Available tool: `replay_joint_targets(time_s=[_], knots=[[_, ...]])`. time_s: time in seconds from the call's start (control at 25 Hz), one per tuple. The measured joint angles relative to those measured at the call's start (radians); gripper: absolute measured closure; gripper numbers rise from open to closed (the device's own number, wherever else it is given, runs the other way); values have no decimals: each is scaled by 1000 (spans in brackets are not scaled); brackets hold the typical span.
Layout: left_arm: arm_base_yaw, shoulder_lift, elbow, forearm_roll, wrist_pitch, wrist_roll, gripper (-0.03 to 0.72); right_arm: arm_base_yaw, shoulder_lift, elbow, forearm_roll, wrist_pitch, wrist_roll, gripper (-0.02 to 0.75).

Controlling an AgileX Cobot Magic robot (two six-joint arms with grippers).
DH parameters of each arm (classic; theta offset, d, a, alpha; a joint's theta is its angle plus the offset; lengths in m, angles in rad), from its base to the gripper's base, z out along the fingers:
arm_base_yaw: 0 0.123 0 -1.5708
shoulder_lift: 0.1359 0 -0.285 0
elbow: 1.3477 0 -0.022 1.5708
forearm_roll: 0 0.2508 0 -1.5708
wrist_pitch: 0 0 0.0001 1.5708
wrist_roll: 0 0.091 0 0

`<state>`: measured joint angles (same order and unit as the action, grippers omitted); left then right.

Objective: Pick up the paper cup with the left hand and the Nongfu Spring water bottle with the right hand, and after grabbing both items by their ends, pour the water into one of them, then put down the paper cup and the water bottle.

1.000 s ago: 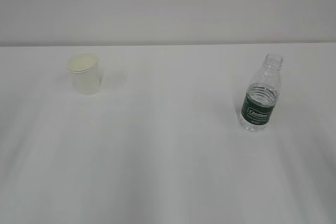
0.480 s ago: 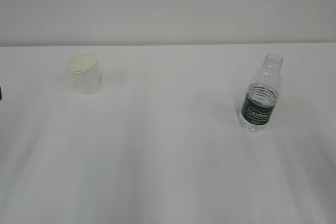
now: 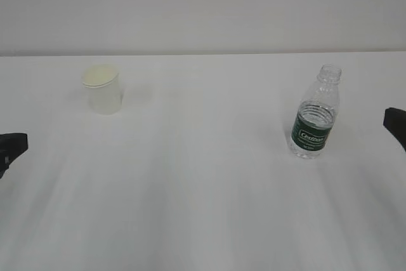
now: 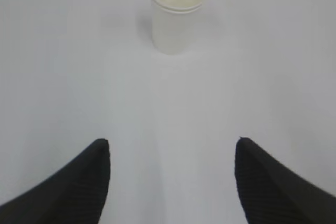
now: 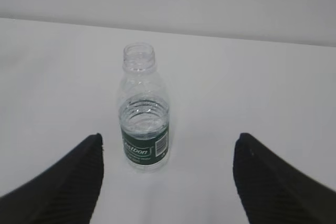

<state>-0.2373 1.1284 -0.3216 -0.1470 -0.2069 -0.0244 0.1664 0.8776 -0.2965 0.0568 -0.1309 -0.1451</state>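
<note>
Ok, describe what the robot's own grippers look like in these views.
Little of either shows. The left gripper appears as two black, matte fingers with rounded tips and a finely ribbed surface. The right gripper looks the same: two black, faintly textured fingers. In the exterior view only dark tips enter at the edges. No cables or markings are visible.

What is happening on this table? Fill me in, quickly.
Nothing is held yet. The paper cup and the uncapped water bottle stand upright and apart on the white table. The left tool is open and lined up on the cup; the right tool is open, facing the bottle. Both arms show only at the exterior view's edges.
</note>
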Motion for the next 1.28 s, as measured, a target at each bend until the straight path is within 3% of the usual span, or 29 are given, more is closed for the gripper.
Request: replay_joint_targets(time_s=[0.28,0.8,1.08,1.28], knots=[[-2,8,54,-24,-70,-17,165,29,54,57,0,-95,86,164],[-119,24,159,-8,-267,-26,179,29,138,125,0,-222,145,164],[-158,126,171,21,-342,-52,183,29,238,201,-95,-419,215,164],[-162,217,212,95,-481,-125,183,29,254,225,-149,-467,219,164]])
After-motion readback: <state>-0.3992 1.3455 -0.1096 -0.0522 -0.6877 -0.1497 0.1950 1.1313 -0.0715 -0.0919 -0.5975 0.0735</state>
